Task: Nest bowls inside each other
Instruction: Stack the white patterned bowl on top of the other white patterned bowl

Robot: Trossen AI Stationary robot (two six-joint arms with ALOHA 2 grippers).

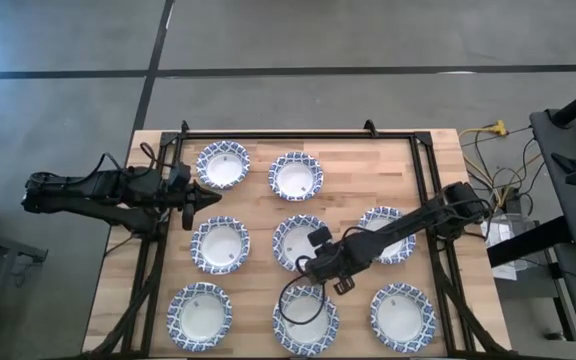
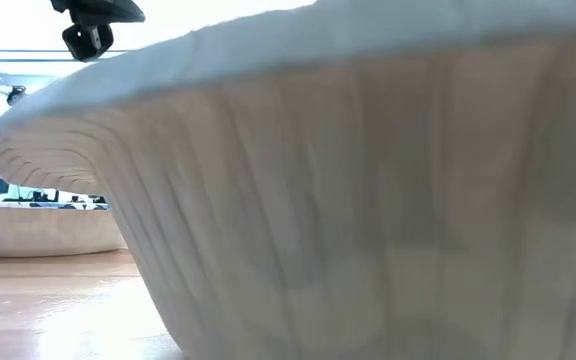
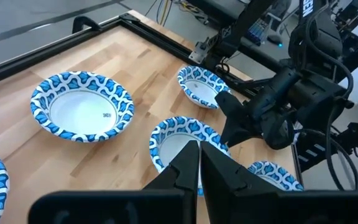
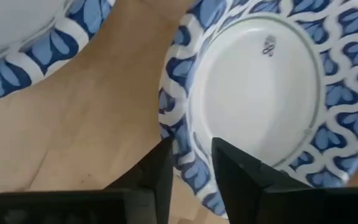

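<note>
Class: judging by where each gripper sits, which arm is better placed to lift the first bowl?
Probably the right: the right gripper straddles the centre bowl rim, fingers open. The left gripper hovers shut beside the left-middle bowl.

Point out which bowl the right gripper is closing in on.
The centre bowl of the grid: the right gripper straddles its rim, fingers open, unlike the other eight.

Robotics laboratory or workshop. A butcher-block wooden table (image 1: 348, 150) edged by a black metal frame (image 1: 268, 133) stands on a grey concrete floor (image 1: 368, 40) marked with dark lines. Loose cables (image 1: 488, 135) and dark equipment racks (image 1: 573, 150) crowd the table's right side, with more wiring and hardware behind it.
</note>
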